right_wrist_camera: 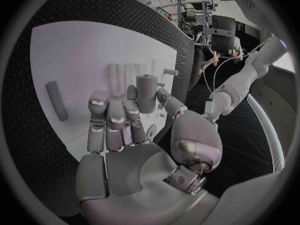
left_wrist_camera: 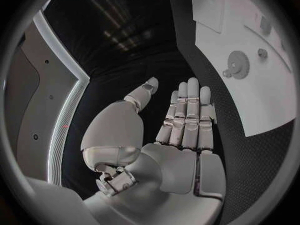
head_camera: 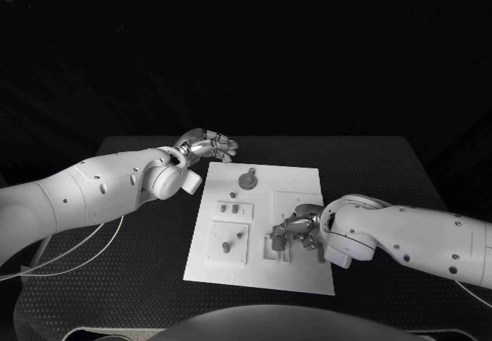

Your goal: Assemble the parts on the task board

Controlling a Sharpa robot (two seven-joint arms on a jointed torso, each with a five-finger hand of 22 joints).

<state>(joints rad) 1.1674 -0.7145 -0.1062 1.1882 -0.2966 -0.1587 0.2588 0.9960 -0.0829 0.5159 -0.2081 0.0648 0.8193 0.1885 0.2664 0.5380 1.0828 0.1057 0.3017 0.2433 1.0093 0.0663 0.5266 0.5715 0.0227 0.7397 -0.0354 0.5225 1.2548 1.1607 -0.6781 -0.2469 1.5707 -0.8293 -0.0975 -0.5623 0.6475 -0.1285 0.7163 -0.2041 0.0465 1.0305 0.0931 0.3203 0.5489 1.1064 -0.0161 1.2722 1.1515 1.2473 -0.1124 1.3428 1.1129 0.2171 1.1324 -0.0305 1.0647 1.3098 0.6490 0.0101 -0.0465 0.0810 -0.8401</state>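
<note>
My right hand (right_wrist_camera: 134, 130) pinches a small grey peg (right_wrist_camera: 146, 92) just above the white task board (head_camera: 297, 177), near its middle. My left hand (left_wrist_camera: 181, 130) is open with its fingers together, holding nothing, beside the board's far corner. I think most of the job is left: other parts (head_camera: 247, 180) lie loose.

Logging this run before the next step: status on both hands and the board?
Left hand open, off the task board's far-left corner. Right hand over the board, holding a cylindrical part upright. Nothing blocking.
</note>
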